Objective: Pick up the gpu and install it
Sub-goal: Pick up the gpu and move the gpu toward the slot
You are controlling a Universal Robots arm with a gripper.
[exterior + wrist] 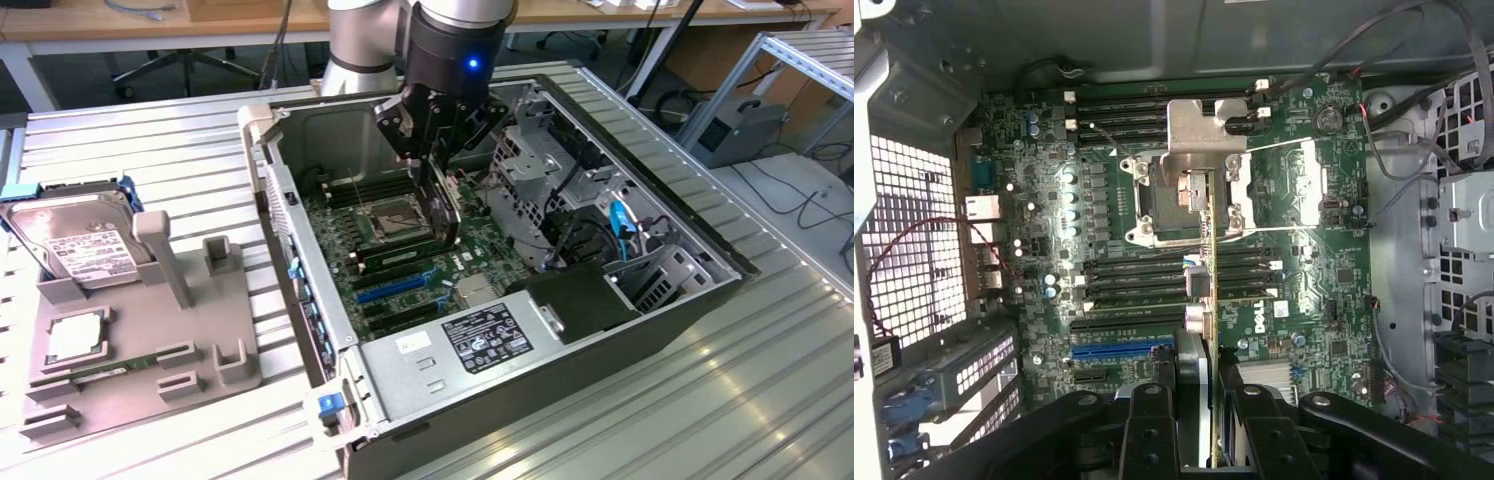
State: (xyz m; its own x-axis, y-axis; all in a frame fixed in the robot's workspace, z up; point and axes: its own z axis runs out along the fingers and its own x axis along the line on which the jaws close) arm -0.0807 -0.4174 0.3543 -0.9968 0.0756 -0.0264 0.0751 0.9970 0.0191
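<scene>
In the exterior view, the gripper is seen at the upper centre of the frame, inside the open computer case; its fingers are clamped on the gpu, which is held on edge and hangs down over the motherboard, presumably so that its lower edge can be met by a slot; whether that edge touches the board cannot be told; at the exterior view's left, a hard drive is propped in a grey fixture. In the wrist view, the gpu is seen edge-on as a thin line between the fingers, crossing the CPU socket and the memory slots; a blue slot lies near it.
</scene>
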